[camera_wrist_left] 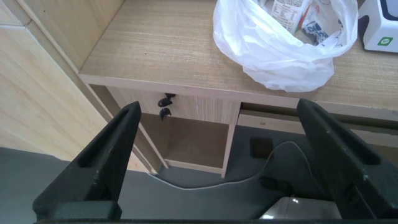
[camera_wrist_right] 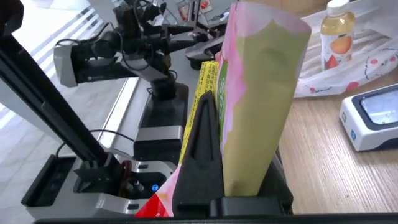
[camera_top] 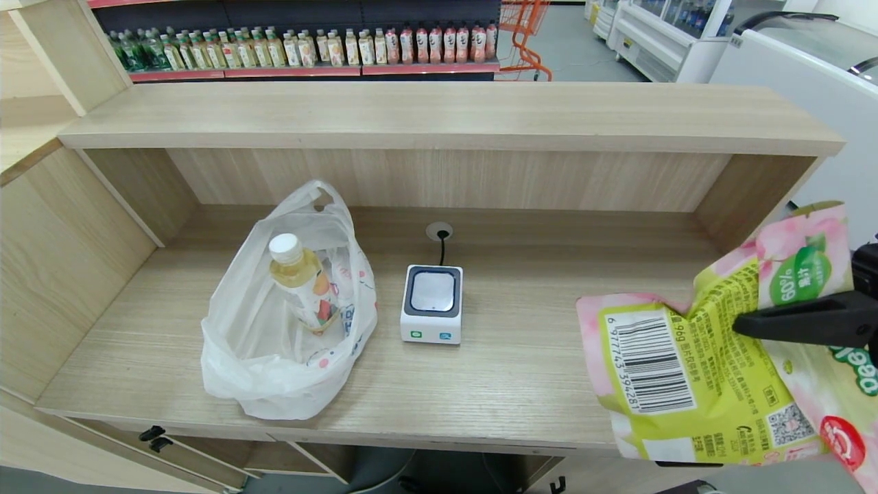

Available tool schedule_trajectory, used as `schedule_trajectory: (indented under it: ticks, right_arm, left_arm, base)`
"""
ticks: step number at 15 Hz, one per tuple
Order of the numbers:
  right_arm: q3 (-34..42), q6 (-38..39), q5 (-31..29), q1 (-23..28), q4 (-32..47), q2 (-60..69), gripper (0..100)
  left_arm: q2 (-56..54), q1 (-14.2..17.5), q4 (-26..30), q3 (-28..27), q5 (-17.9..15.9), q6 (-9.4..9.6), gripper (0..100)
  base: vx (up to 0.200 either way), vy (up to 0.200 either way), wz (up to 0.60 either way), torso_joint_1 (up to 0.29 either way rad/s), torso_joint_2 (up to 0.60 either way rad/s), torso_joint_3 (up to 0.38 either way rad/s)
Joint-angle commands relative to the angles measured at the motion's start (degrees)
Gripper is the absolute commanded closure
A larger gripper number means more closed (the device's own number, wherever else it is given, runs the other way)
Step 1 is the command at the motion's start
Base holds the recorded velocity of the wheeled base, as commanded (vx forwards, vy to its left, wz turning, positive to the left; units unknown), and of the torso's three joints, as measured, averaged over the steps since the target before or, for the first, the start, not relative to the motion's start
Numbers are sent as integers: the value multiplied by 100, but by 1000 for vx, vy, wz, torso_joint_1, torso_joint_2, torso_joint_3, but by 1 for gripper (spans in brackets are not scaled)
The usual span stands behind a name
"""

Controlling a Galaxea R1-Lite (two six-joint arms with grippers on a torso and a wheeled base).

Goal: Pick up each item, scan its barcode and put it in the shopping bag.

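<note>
My right tool point(camera_top: 748, 321) is clamped on a pink and green snack pouch point(camera_top: 686, 370) — one black finger lies across the face of the pack, which is creased where it is gripped. The pouch is held up off the worktop point(camera_top: 514, 363) at its right front corner, and its barcode point(camera_top: 655, 360) faces my head camera rather than down. The barcode scanner point(camera_top: 432, 303) sits in the middle of the worktop with its glass window facing up, well apart from the pouch, and its cable runs back to a grommet point(camera_top: 439, 232) near the rear wall. Just beside the scanner on its left stands the white plastic shopping bag point(camera_top: 247, 343), its mouth open; a drink bottle point(camera_top: 298, 274) with a white cap and yellowish liquid stands tilted inside it. My left tool point(camera_wrist_left: 219, 111) hangs off the front left of the worktop, below the level of its edge — fingers spread wide, nothing between them.
</note>
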State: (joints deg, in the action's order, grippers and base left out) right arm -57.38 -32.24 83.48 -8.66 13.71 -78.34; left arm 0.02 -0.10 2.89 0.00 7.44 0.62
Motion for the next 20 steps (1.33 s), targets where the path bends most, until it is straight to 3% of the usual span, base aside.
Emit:
schedule_trajectory:
  ticks: [1, 3, 7, 10, 13, 20]
  right_arm:
    - [-19, -1, -7, -5, 0, -6, 100]
    - [-19, -19, -130, -5, -44, -24, 100]
    - [-80, -1021, -1519, 461, -1319, -560, 100]
    - [-247, -1794, -2468, 628, -1354, -525, 100]
    - [-361, -3446, -3136, 1270, -1354, -727, 100]
    - [-397, -4870, -3391, 1446, -1363, -832, 100]
  left_arm:
    - [-2, 1, 1, 0, -5, -1, 0]
    - [-2, 1, 1, 0, 3, -1, 0]
    - [-2, 1, 1, 0, 3, -1, 0]
    - [-2, 1, 1, 0, 3, -1, 0]
    - [-2, 1, 1, 0, 3, -1, 0]
    - [-2, 1, 1, 0, 3, -1, 0]
  base:
    - [0, 0, 0, 0, 0, 0]
    - [0, 0, 0, 0, 0, 0]
    - [0, 0, 0, 0, 0, 0]
    - [0, 0, 0, 0, 0, 0]
    - [0, 0, 0, 0, 0, 0]
    - [0, 0, 0, 0, 0, 0]
